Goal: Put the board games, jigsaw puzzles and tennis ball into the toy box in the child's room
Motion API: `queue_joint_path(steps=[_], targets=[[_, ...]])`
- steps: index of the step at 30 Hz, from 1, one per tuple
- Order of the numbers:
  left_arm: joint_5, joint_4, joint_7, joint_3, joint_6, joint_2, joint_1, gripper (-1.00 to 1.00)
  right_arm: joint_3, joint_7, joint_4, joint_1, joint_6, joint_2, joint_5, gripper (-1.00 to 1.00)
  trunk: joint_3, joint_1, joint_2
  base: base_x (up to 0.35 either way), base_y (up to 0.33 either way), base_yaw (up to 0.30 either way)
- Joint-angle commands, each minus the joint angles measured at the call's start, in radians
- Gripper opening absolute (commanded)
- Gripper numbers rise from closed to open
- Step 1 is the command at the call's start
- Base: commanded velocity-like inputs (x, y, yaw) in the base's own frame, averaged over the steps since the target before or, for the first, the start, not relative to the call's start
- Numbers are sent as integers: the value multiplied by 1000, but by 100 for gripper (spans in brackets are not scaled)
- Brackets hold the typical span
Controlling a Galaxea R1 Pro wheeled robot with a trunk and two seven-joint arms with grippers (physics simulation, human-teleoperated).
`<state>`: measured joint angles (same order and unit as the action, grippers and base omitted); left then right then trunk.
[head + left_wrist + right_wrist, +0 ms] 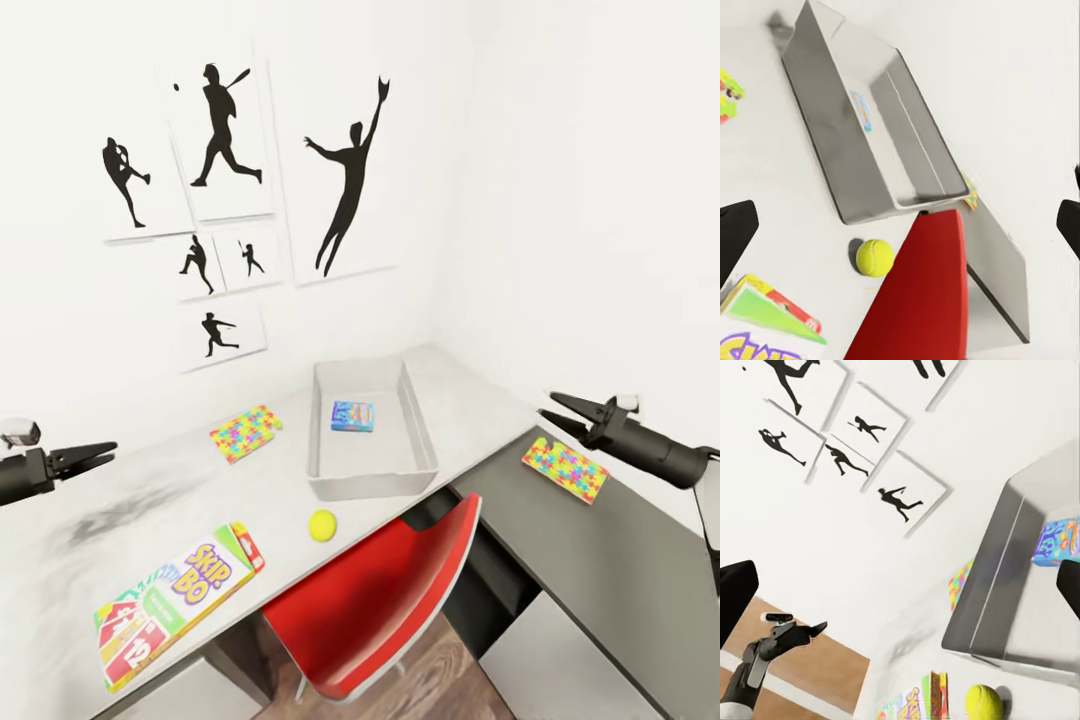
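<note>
Toy box (pixel 318 470) sits on the surface (pixel 120 520), against the wall; I use it as my landmark. One blue board game (pixel 352 416) already lies flat inside it. Tennis ball (pixel 322 524) rests just in front of the box's near wall, close to the surface edge above the red chair (pixel 390 590). SKIP-BO game (pixel 175 600) lies well left of the ball at the near edge. One jigsaw puzzle (pixel 245 432) lies just left of the box; the second puzzle (pixel 565 468) lies right of the box on the lower dark cabinet (pixel 600 580).

My left hand (pixel 100 455) hovers left of the box, fingers wide open, holding nothing. My right hand (pixel 560 412) hovers right of the box, fingers wide open, empty.

Risks: a nudged ball could roll off onto the chair; flat puzzles offer little edge, so fingers may skid.
</note>
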<state>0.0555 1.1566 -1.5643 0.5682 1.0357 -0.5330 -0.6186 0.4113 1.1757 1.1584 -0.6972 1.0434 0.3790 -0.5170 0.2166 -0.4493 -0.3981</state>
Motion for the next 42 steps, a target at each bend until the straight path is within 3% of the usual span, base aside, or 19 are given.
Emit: queue_joint_path(steps=[1,8,23,32,42], targets=[[-7,0,-6,1,10,-3,0,100,2,8,12,10,4,-1,2,100,0,-1,-2,0,0,-185],[-80,-1,-6,0,10,-32,9,100,6,22,55,83,-8,-6,1,100,-10,-1,-2,0,0,-186],[-97,-22,-6,0,10,-63,24,100,3,147,80,223,-140,-17,3,100,-31,-1,-2,0,0,-188],[-97,-91,-6,-1,8,-95,58,100,0,162,90,325,-243,-69,3,100,-44,-1,-2,0,0,-188],[-98,-127,-6,0,2,-104,129,100,-2,200,93,442,-369,-126,3,100,-59,-1,-2,0,0,-188]])
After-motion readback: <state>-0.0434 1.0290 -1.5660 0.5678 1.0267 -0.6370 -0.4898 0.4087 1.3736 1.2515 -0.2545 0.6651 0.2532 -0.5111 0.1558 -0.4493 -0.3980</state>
